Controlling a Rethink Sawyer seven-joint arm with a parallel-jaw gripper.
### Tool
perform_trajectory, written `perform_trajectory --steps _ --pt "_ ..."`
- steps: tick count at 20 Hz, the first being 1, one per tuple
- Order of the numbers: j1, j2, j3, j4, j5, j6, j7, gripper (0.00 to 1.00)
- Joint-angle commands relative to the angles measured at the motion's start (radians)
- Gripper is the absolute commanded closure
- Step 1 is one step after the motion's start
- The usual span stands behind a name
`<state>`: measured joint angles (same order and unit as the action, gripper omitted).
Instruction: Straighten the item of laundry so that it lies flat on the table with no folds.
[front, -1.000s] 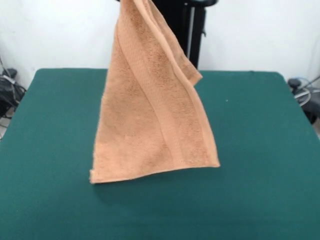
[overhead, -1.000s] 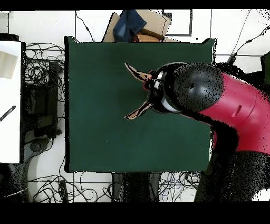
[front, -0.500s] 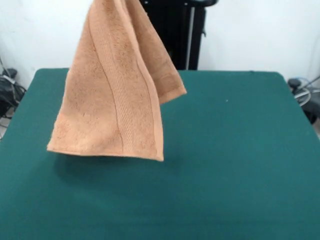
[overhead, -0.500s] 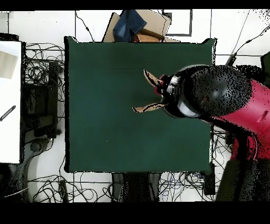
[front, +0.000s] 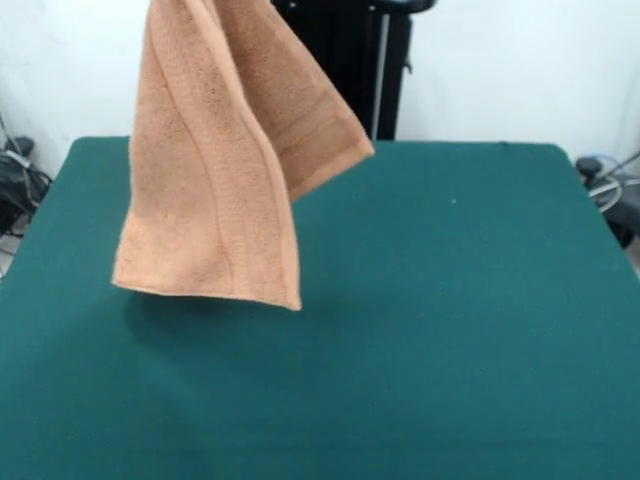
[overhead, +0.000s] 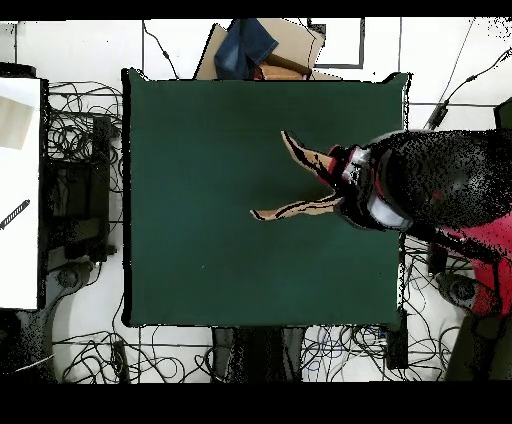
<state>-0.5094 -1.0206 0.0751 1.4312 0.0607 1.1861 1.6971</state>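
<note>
Well below the pincer: bare green tabletop (front: 450, 350), with plenty of free room for a full spread.

Above that, directly under the pincer: peach terry towel (front: 210, 180), hanging in the air, clear of the felt, with a shadow beneath its lower hem (front: 205, 290). Draped doubled rather than as a single sheet, with a second corner (front: 362, 150) jutting out behind the front layer and the woven band running slantwise down the cloth. From overhead, only two thin edges of cloth (overhead: 300, 208), splayed out from beneath the arm (overhead: 420, 190).

Pincer itself: shut on the towel; judging by the hanging cloth, presumably clamped near the upper edge.

To do this step well: lower until the bottom hem just touches the felt, then draw the pincer sideways and low, letting the cloth lay down behind it bit by bit. Go slowly enough for any sway to settle first. Watch the rear layer: likely to tuck under and leave a fold if released from height.
</note>
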Motion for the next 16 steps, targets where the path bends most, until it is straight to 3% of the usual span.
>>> perform_trajectory --steps 1,16 --pt "-0.007 -0.031 0.105 0.141 -0.019 0.036 -0.220 1.00" --pt "-0.043 -0.114 0.114 0.171 -0.010 0.126 -0.226 1.00"
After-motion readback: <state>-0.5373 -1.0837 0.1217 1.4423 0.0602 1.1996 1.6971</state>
